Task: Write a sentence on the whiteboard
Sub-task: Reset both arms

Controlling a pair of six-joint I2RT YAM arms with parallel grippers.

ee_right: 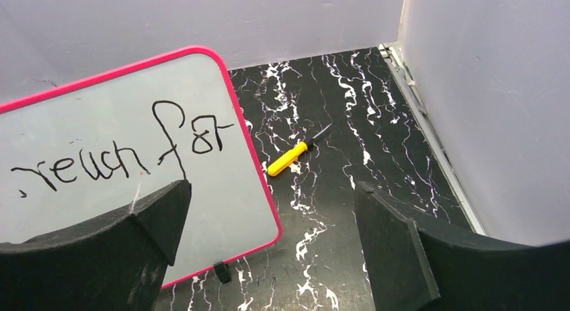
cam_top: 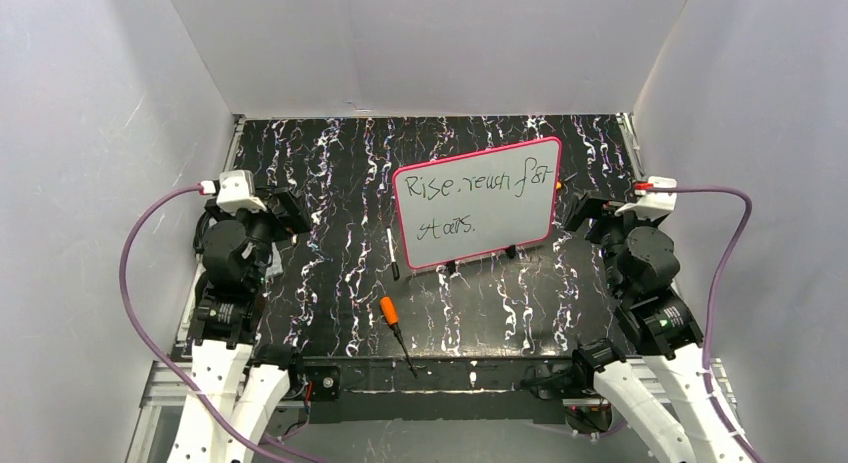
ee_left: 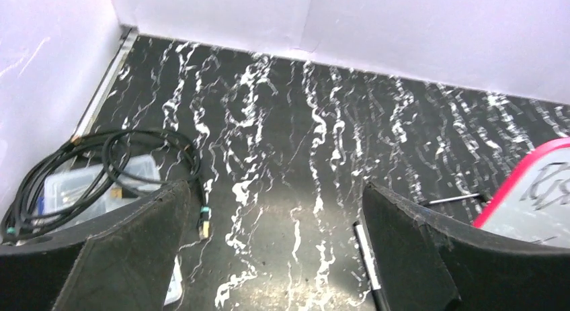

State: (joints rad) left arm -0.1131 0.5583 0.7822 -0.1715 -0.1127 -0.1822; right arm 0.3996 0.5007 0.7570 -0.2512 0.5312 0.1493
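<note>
Top external: left gripper (cam_top: 292,215) and right gripper (cam_top: 578,209) gape wide, empty. Whiteboard (cam_top: 500,228) stands just beside the right; a swing could topple it, smearing the sentence (cam_top: 440,186).

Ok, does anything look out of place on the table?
Nothing spilled or broken. The whiteboard stands skewed to the table edge, and two stray screwdrivers lie near it: an orange one in front, a yellow one past its right edge.
</note>
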